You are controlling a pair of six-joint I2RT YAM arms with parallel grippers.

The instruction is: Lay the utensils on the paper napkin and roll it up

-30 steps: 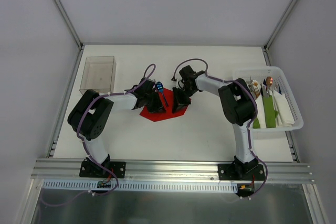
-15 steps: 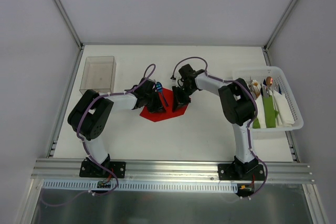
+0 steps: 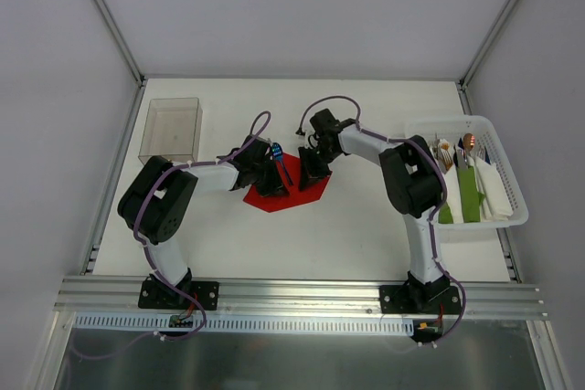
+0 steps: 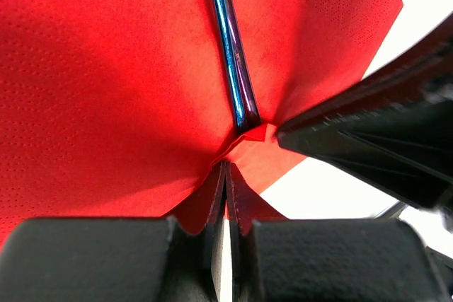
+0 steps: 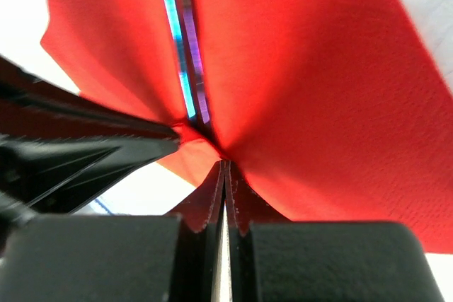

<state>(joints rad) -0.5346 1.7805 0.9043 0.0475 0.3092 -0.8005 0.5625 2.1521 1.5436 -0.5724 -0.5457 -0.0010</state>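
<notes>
Left wrist view: left gripper (image 4: 225,175) clenched on paper napkin (image 4: 106,90) edge; utensils (image 4: 230,54) lie lengthwise dead ahead along napkin's crease; right gripper (image 5: 225,175) pinches napkin alongside, equally near.

Iridescent blue utensils (image 4: 233,68) lie in the creased red paper napkin (image 4: 106,104).

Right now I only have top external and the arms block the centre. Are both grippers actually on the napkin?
Observer: Yes. The left wrist view shows the left gripper shut on a pinched fold of the paper napkin.
Operator: Right one?
Observer: The right gripper is likewise shut on a fold at the napkin's edge.
Operator: Utensils?
Observer: The utensils lie side by side in the napkin's crease, handle ends just ahead of the pinch.
</notes>
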